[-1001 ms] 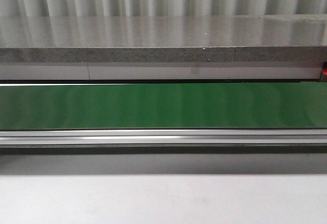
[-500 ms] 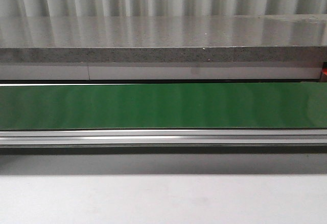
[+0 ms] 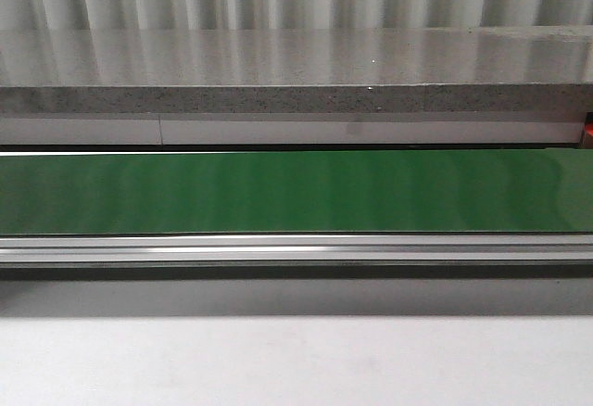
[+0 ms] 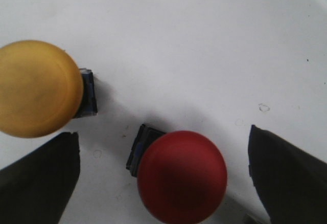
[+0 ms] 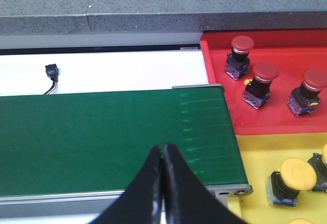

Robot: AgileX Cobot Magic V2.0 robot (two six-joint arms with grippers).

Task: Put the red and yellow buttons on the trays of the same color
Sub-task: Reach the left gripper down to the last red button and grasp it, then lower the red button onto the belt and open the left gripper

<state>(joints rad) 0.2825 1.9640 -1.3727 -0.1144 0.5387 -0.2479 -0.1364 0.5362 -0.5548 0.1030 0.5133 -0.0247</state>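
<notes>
Left wrist view, gripper (image 4: 163,183) astride red button (image 4: 181,175)

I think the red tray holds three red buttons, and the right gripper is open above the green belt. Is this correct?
Not quite. The right gripper is shut, its fingers pressed together, as the right wrist view shows. The red tray does hold three red buttons, and the gripper is above the green belt.

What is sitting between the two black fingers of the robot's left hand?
In the left wrist view, the red button sits on the white surface between the open left hand's fingers. The yellow button lies beside it, apart.
</notes>
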